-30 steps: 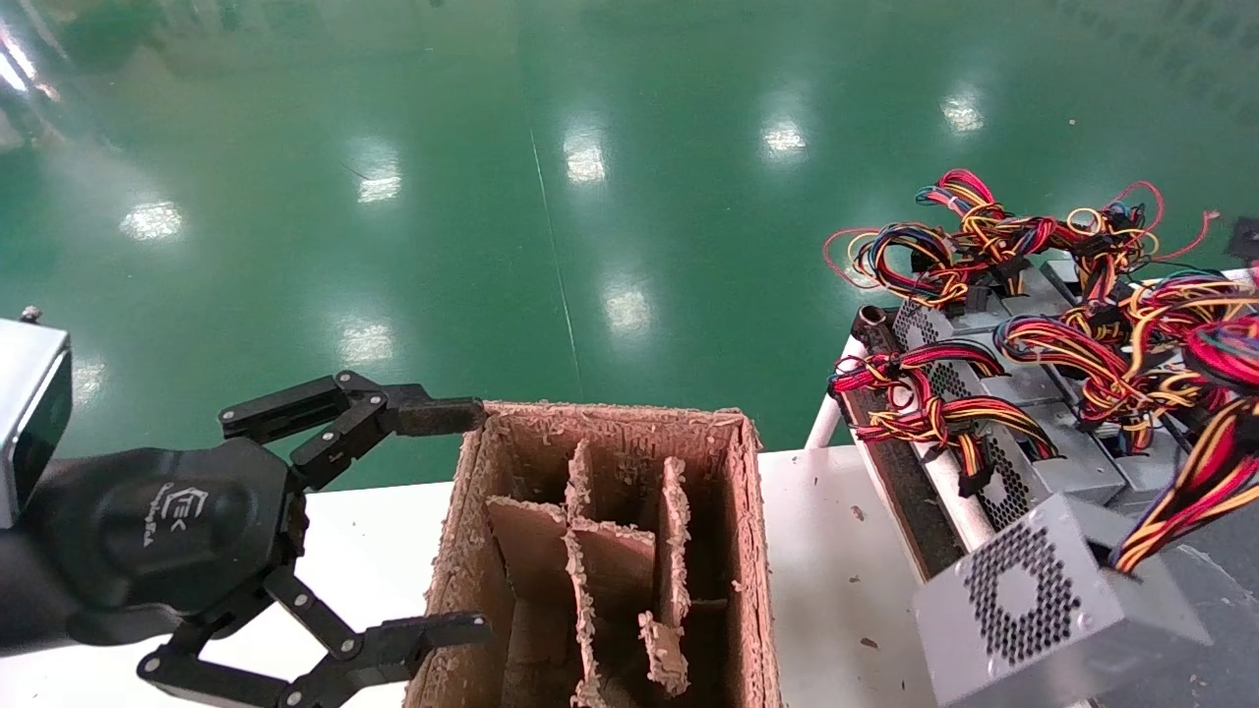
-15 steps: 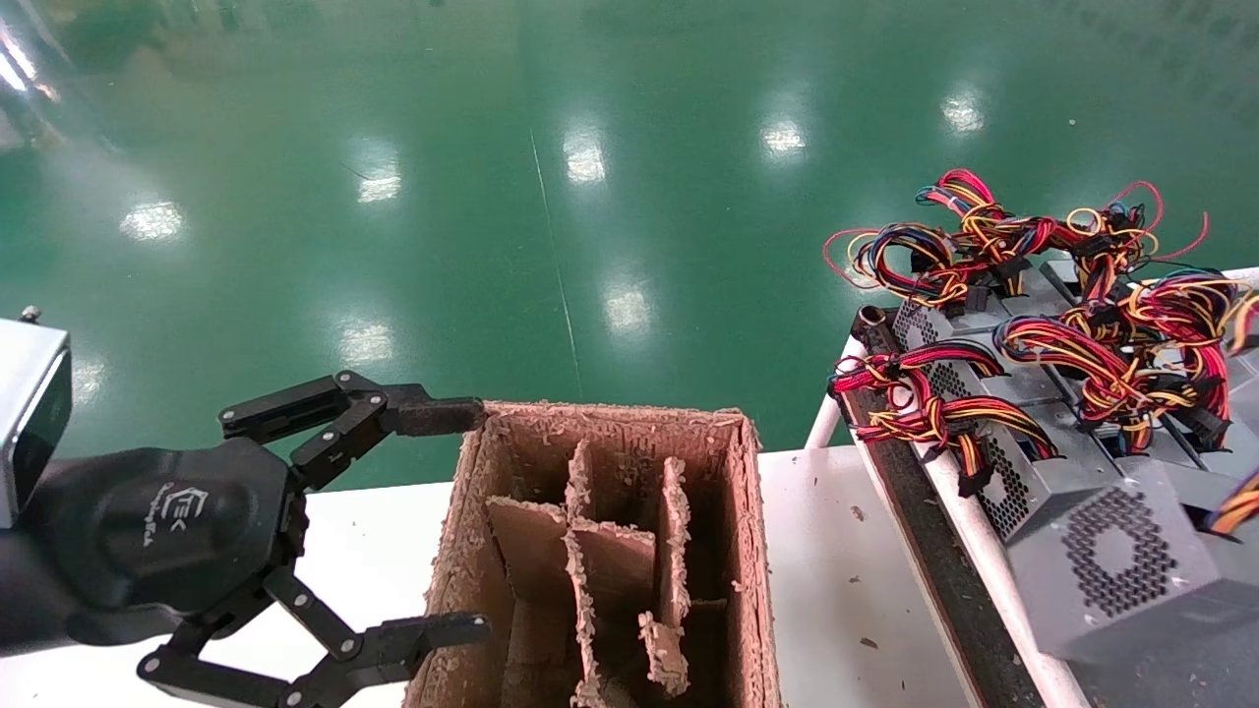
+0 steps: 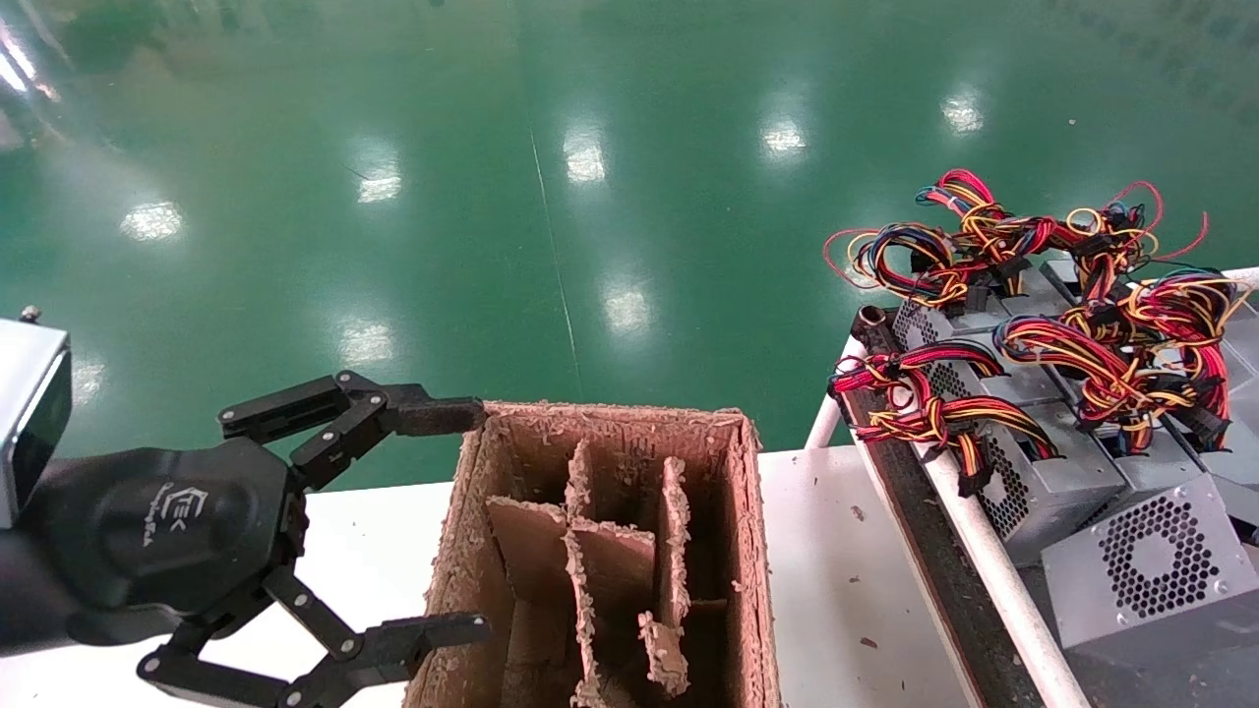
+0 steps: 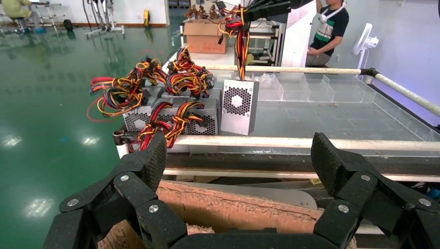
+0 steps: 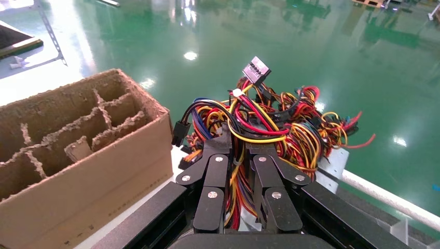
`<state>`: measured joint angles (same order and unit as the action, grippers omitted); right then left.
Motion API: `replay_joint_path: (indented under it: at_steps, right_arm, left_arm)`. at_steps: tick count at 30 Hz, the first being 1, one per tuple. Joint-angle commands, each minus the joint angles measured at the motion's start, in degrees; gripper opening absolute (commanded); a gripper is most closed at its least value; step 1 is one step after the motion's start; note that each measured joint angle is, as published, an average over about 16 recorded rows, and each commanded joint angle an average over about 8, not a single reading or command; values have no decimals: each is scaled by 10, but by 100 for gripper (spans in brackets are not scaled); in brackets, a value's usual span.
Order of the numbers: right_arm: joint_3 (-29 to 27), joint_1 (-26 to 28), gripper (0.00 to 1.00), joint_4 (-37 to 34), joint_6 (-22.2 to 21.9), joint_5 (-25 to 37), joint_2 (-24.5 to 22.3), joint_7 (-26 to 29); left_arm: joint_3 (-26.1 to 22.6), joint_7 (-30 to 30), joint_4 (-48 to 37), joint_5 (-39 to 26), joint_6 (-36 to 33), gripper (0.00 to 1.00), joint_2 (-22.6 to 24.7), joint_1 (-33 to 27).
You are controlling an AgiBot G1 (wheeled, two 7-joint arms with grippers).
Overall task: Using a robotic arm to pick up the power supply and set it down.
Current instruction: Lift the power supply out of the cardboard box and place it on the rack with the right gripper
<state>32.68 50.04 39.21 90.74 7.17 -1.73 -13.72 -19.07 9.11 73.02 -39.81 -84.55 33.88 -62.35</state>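
Two grippers are in play. Nearest, at the left, the left gripper is held high over the white table, its fingers spread wide on either side of the left wall of the cardboard box; nothing is gripped between them. The same spread is confirmed from the left wrist view, where the left gripper frames the box's rim with a clear gap.

Inside the box, ragged cardboard dividers are seen splitting it into compartments, all without contents as far as can be told.

At the near right, the power supply is hung by its wires, its honeycomb vent turned toward the camera, at the near end of the row of other power supplies on the rack. From the left wrist view, the power supply is seen upright with its wire bundle pulled straight up.

In the right wrist view, the right gripper is shown with its fingers pressed together on that wire bundle, pinched tight between them.

Farther right, tangled red, yellow and black wires are heaped over the remaining units, and beyond everything the glossy green floor is spread.
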Motion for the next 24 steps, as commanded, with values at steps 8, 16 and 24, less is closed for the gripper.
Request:
replay_joint_path:
  at_steps: [8, 16, 24]
  right_arm:
    - [1, -3, 0, -2, -2, 15, 15, 0]
    - [-6, 10, 0, 10, -10, 45, 39, 15]
    - [-21, 52, 6, 33, -29, 101, 65, 44]
  left_arm:
    - [0, 0, 0, 0, 0, 100, 0, 0]
    - [0, 0, 0, 0, 0, 100, 0, 0]
    - [0, 0, 0, 0, 0, 100, 0, 0]
